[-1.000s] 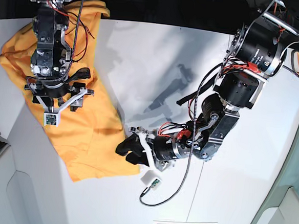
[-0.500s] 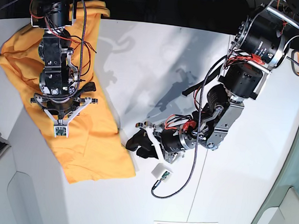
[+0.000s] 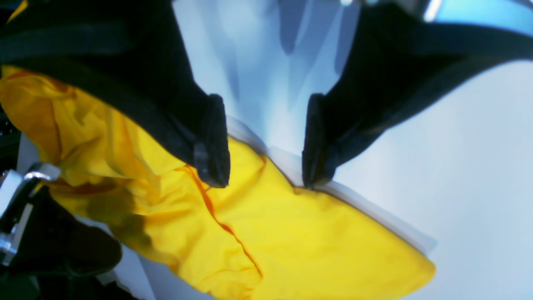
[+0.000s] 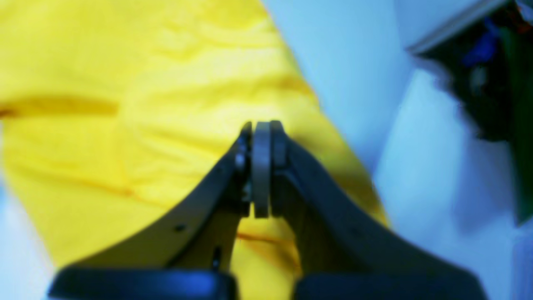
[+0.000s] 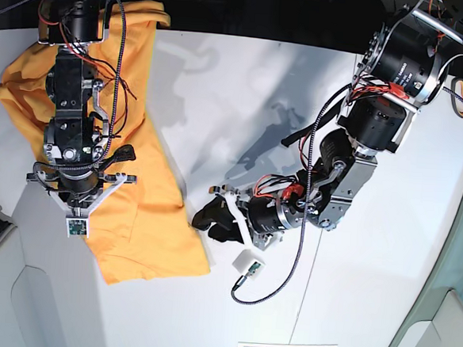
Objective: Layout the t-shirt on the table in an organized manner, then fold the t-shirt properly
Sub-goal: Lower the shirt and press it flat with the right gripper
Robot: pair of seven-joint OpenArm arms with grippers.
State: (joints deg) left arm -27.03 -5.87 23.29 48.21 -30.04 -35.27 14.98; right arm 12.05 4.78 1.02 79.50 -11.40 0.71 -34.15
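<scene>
While the bright orange cotton t-shirt (image 5: 131,182) lies rumpled along the left side of the wide white table (image 5: 245,87), the right hand (image 4: 260,166) hangs over the cloth with its fingers pressed together, nothing visibly between them. Just off the shirt's edge, the left hand (image 3: 260,141) is partly open, holding nothing.

Right gripper (image 4: 261,166) is clamped totally shut, arm reaching straight down the frame. Left gripper (image 3: 261,143) has its jaws partly open, elbow bent, wrist maybe hovering low, hard to tell.
</scene>
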